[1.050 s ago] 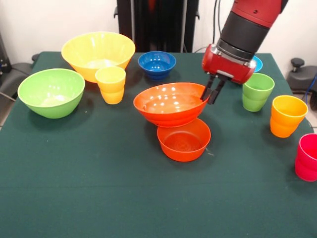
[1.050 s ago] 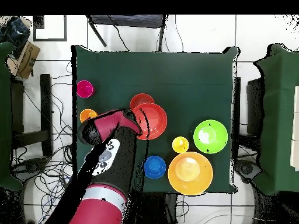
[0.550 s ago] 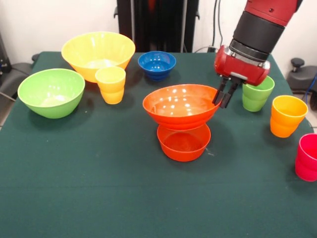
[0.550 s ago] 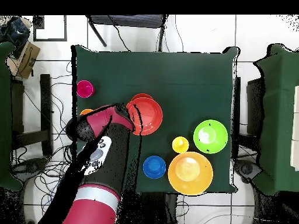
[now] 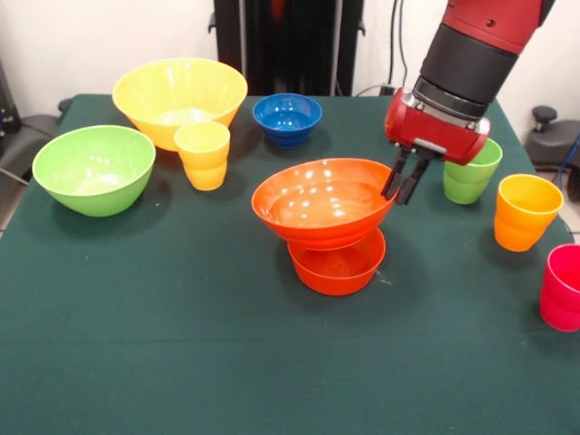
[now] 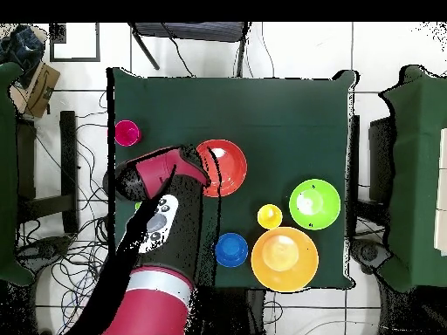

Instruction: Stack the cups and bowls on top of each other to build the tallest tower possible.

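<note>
The gripper (image 5: 400, 188) is clamping the rim of the big orange bowl (image 5: 322, 201), its two dark fingers (image 5: 410, 181) pinching the bowl's edge on the side nearest the green cup (image 5: 470, 169). The bowl is hanging tilted from that grip, its far rim dipping away from the gripper, and its underside is sitting in or just over the small orange bowl (image 5: 338, 260), which is resting on the table (image 5: 181, 317) directly below. Whether the two bowls are touching cannot be told. In the overhead view the big orange bowl (image 6: 222, 167) is covering the small one almost fully, with the gripper (image 6: 204, 174) at its edge.

Just beyond the gripper, on the side away from the held bowl, the green cup is standing upright, partly hidden by the wrist. Farther out that way the orange-yellow cup (image 5: 526, 211) and the pink-red cup (image 5: 562, 286) are standing apart from each other. Across the held bowl from the gripper, the yellow cup (image 5: 203, 154) is standing just before the yellow bowl (image 5: 178, 98), with the green bowl (image 5: 92, 168) beyond it. The dark blue bowl (image 5: 286, 118) is sitting behind the held bowl.
</note>
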Robot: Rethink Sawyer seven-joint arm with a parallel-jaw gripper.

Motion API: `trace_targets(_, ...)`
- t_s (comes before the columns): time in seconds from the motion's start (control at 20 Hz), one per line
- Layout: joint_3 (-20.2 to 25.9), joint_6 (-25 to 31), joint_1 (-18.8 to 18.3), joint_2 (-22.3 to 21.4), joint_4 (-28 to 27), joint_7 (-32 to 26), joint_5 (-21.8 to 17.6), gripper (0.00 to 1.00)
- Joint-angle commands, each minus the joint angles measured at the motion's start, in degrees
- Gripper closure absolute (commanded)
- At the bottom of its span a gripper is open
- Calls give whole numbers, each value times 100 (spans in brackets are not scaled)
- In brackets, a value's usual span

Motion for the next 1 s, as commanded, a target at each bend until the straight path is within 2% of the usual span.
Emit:
trace_targets(0.05,900,513,-255,231,-310,-815,-241,100)
trace_targets(0.3,824,443,-142,290,-350,-513,-255,100)
trace_targets(1.0,664,595,57,398,-603,-307,-211,100)
